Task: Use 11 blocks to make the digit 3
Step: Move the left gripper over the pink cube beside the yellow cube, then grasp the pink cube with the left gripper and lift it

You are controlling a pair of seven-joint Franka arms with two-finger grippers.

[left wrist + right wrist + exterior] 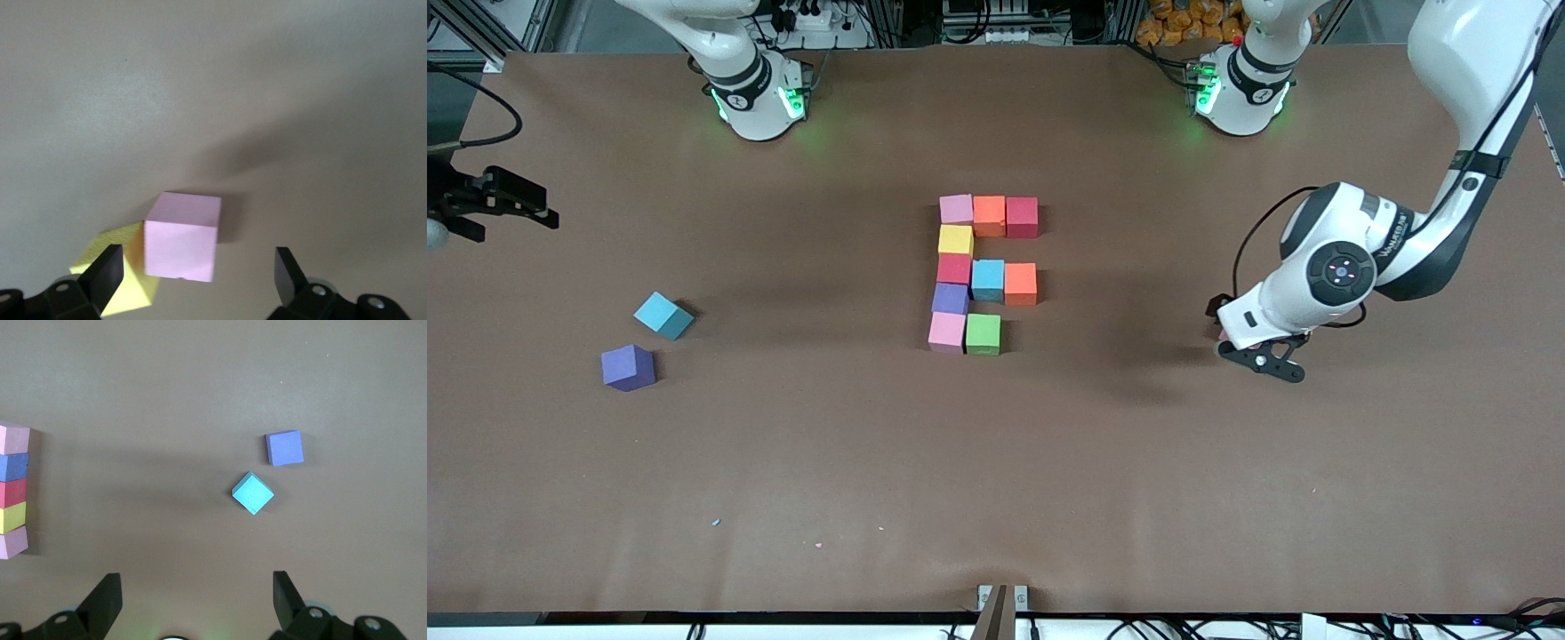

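Left gripper [1261, 360] low over table [1138, 462], fingers [100, 277] spread. Right gripper [193, 603] raised, fingers spread, arm waiting.

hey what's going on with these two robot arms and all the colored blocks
They are building the digit 3 from blocks; ten sit in the figure at the table's middle. The left gripper, open, hovers over a pink block touching a yellow block at its end. The right gripper waits open above a loose light blue block and purple block.

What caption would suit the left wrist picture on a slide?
The open left gripper hovers low over a pink block that touches a yellow block on the table.
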